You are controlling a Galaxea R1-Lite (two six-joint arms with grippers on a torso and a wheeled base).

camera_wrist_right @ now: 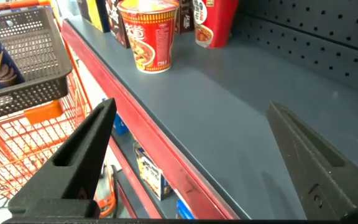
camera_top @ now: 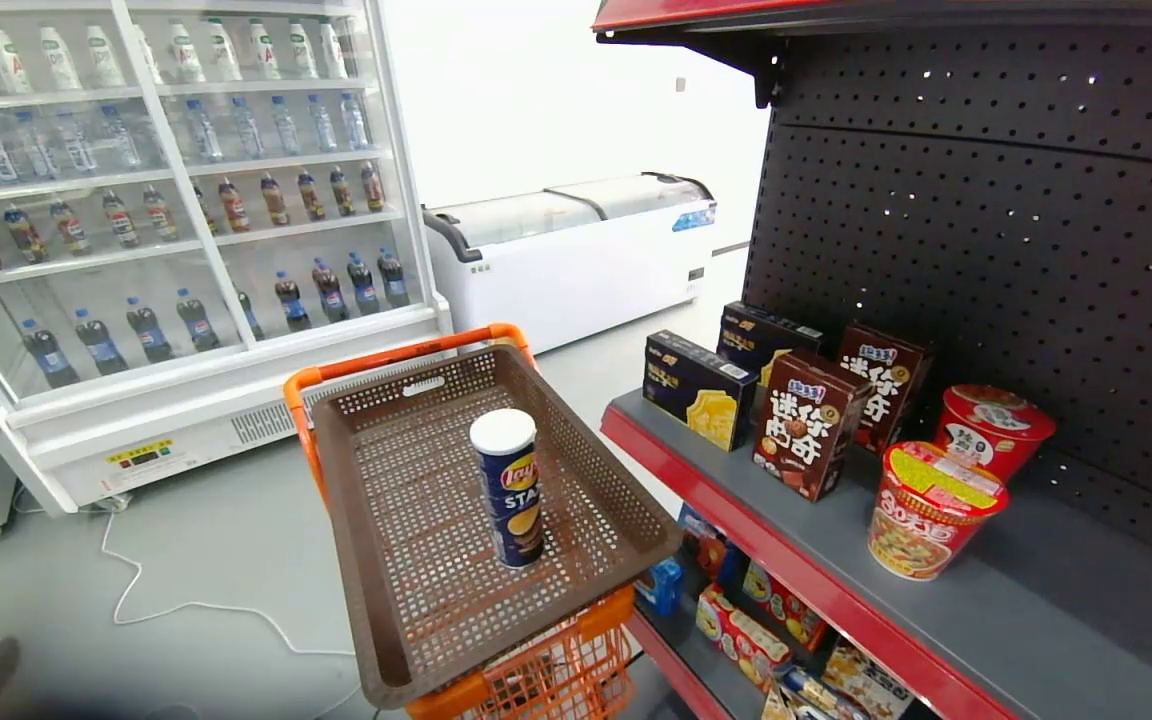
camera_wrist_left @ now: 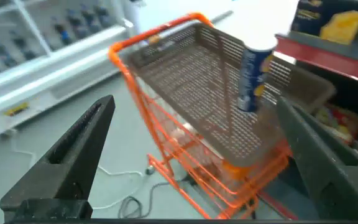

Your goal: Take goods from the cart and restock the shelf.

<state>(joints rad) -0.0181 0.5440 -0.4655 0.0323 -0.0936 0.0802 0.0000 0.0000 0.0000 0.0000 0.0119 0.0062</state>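
The tall blue cardboard crisp tube with a white plastic lid [camera_top: 508, 490] stands upright in the brown perforated plastic basket [camera_top: 336, 500] on the orange wire cart [camera_top: 556, 680]. It is probably light and stiff but easy to dent, and its smooth round wall may slip. I would take it at mid-height. The left claw [camera_wrist_left: 194, 104] and the right claw [camera_wrist_right: 191, 107] are both apart and hold nothing.

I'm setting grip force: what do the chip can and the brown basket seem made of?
Chip can: probably a cardboard tube with glossy printed wrap, judging by its sheen; its white lid looks plastic. Brown basket: matte moulded plastic, judging by its even grid of holes.
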